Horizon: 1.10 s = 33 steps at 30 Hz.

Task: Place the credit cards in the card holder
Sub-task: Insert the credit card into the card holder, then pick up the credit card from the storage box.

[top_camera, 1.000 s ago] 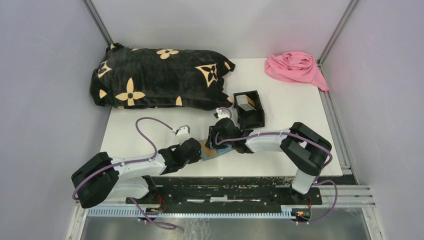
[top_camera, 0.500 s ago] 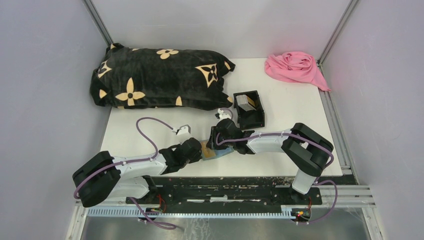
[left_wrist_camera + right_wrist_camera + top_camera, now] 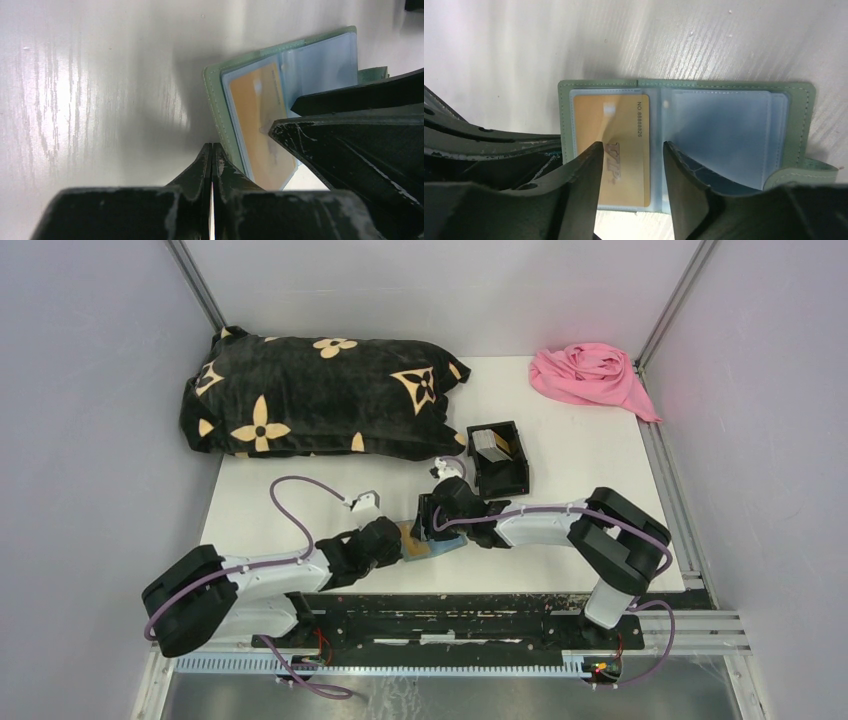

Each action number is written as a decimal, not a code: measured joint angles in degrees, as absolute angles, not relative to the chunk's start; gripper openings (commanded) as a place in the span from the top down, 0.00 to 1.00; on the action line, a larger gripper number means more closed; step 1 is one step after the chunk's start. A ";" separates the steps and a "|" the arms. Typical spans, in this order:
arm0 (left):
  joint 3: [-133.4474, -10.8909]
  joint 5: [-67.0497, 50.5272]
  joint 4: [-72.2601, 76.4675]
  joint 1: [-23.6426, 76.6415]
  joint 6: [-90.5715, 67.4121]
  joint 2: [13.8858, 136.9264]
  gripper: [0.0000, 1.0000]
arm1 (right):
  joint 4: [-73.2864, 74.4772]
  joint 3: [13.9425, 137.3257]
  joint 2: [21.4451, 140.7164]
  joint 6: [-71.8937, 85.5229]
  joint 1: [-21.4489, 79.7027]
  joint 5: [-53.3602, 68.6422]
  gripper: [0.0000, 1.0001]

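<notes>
The sage-green card holder (image 3: 799,120) lies open and flat on the white table, between both grippers in the top view (image 3: 428,547). A tan credit card (image 3: 624,125) sits in its left clear pocket; it also shows in the left wrist view (image 3: 257,115). My right gripper (image 3: 631,150) is open, with its fingers straddling the lower part of that card. My left gripper (image 3: 212,150) is shut, and its tips rest at the table beside the holder's left edge (image 3: 212,95). More cards (image 3: 490,445) stand in the black box (image 3: 510,477).
A black pillow with tan flowers (image 3: 320,400) fills the back left. A pink cloth (image 3: 590,375) lies at the back right corner. The black box stands just behind the right gripper. The table's front edge is just below the holder.
Almost nothing has changed. The right gripper has shifted slightly over the holder. The left gripper stays at the holder's edge.
</notes>
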<state>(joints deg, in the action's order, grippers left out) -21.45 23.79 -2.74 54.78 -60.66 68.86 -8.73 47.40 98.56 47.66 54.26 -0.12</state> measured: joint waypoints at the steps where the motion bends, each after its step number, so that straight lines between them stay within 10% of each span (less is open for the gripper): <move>1: -21.26 23.81 -2.90 54.78 -60.66 68.53 0.97 | -8.12 47.51 98.24 47.24 54.26 -0.27 0.44; 20: -18.96 24.14 -13.54 54.78 -61.36 58.04 0.78 | 10.76 59.68 95.11 31.66 54.57 -9.37 0.40; 26: -19.09 25.61 -18.15 54.96 -61.71 51.29 0.76 | 15.75 64.20 92.14 24.12 54.74 -20.38 0.65; 30: -21.54 27.55 -20.69 55.09 -61.63 49.71 0.73 | 15.18 64.97 89.93 21.58 53.58 -27.94 0.60; 33: -24.29 29.10 -20.45 55.09 -61.21 49.74 0.63 | 15.64 67.05 89.97 21.34 50.09 -29.02 0.27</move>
